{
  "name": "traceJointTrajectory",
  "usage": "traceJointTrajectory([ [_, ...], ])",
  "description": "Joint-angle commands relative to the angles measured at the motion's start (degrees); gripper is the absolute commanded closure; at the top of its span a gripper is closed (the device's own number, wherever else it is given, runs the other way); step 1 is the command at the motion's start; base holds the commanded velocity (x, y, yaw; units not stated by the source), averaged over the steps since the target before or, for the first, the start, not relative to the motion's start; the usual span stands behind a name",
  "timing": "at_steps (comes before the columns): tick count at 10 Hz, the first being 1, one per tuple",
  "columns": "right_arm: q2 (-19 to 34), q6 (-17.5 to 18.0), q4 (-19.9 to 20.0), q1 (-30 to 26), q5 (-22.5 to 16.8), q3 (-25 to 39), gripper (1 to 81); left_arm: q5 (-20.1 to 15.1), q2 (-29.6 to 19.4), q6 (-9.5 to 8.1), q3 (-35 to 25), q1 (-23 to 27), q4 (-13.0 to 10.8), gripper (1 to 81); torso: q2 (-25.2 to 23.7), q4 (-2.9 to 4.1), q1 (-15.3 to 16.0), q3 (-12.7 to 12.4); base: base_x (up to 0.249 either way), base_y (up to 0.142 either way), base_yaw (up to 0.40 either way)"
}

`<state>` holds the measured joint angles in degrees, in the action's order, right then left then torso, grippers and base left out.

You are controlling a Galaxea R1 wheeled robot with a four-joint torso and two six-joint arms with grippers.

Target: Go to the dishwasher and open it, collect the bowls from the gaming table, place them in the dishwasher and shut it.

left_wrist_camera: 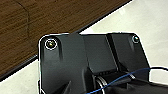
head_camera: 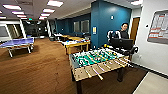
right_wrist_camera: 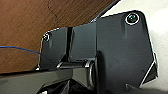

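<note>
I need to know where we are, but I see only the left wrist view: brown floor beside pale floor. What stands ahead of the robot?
Observer: A table-football table with a green field stands close ahead.
Operator: Is somebody near it?
Observer: Yes, a person stands behind it, by a dark control rig.
Operator: Is there any other table?
Observer: A blue table-tennis table stands far off on the left.

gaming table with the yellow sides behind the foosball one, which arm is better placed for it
Neither yet, perhaps left: the white-topped, yellow-sided gaming table stands far off, slightly left of centre in the head view, beyond the green-field foosball table.
</note>
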<state>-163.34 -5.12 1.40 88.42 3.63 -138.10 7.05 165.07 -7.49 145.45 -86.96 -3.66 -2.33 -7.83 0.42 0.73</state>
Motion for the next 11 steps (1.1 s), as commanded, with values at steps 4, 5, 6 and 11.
traceJointTrajectory([
  [4, 0.1, -0.3, -0.5, -3.0, -2.8, 0.6, 1.0, -2.6, -0.8, 0.19, -0.1, 3.0, -0.1, 1.0, 0.0, 0.0, 0.0, 0.0, 0.0, 0.0, 0.234],
  [5, 0.1, -0.3, -0.5, -3.1, -2.8, 0.9, 1.0, -2.6, -0.8, 0.19, -0.1, 3.0, 0.0, 1.0, 0.0, 0.0, 0.0, 0.0, 0.0, 0.0, 0.234],
  [6, 0.1, -0.3, -0.5, -3.1, -2.8, 0.9, 1.0, -2.6, -0.8, 0.11, -0.1, 3.0, 0.0, 1.0, 0.0, 0.0, 0.0, 0.0, 0.0, 0.0, 0.235],
  [11, 0.0, -0.4, -0.5, -3.4, -2.9, 0.8, 1.0, -2.6, -0.8, 0.1, -0.1, 3.0, 0.0, 1.0, 0.0, 0.0, 0.0, 0.0, 0.0, 0.0, 0.236],
])
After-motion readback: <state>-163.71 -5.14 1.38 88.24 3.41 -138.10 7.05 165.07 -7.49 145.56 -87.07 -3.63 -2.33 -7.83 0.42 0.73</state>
